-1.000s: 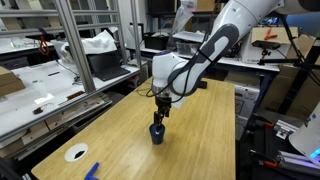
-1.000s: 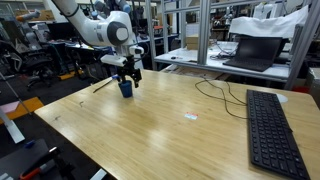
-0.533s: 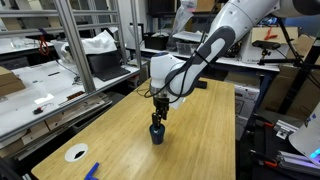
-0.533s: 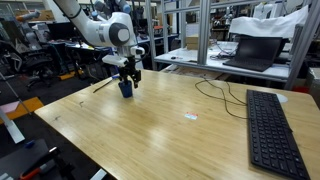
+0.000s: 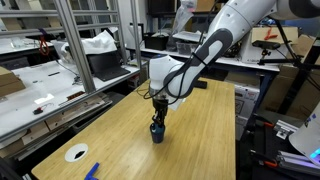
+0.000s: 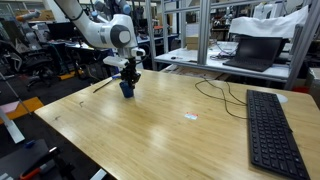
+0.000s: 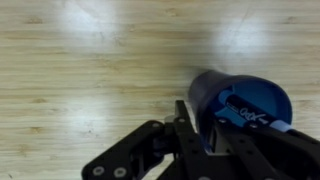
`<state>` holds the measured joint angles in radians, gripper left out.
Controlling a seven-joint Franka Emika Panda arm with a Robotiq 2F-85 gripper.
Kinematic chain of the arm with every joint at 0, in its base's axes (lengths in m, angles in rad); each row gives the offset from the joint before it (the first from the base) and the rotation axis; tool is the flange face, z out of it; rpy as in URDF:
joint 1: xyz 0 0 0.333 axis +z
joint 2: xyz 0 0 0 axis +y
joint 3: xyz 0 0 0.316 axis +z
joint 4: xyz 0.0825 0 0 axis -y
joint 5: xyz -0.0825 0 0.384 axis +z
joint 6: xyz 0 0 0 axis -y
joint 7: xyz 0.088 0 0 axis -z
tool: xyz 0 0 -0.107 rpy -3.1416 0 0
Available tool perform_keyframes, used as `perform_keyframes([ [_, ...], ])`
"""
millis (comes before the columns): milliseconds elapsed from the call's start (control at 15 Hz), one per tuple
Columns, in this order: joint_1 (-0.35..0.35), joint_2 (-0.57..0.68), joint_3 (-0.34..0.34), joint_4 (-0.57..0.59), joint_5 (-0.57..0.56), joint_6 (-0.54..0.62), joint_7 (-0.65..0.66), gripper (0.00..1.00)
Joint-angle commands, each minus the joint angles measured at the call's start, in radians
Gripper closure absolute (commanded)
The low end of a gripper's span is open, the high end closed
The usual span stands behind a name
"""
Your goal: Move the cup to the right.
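Note:
The cup (image 5: 157,133) is a small dark navy-blue cylinder standing upright on the wooden table, near the middle in one exterior view and at the far left corner (image 6: 126,90) in the other. My gripper (image 5: 157,123) comes straight down onto it from above (image 6: 127,81). In the wrist view the cup (image 7: 245,100) fills the lower right, its open mouth facing the camera. My gripper (image 7: 200,128) straddles the cup's left wall, one finger outside and one inside. The jaws stand narrow, still closing on that wall.
A white cable grommet (image 5: 76,153) and a small flat blue object (image 5: 91,170) lie near the table's front corner. A black keyboard (image 6: 272,130), a cable (image 6: 215,95) and a small white scrap (image 6: 190,117) lie on the wood. Metal frames and benches surround the table.
The jaws have drawn together from wide open around the cup's wall. The arm and the cup have hardly moved.

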<state>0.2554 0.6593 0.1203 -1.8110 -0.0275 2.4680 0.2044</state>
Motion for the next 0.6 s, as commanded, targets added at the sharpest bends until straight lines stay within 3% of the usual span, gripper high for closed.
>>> perform_keyframes([
  [0,-0.001,0.02,0.002,0.027,0.02,-0.022,-0.012,1.0],
  [533,-0.007,-0.028,-0.008,0.025,0.016,-0.033,-0.01,0.99],
])
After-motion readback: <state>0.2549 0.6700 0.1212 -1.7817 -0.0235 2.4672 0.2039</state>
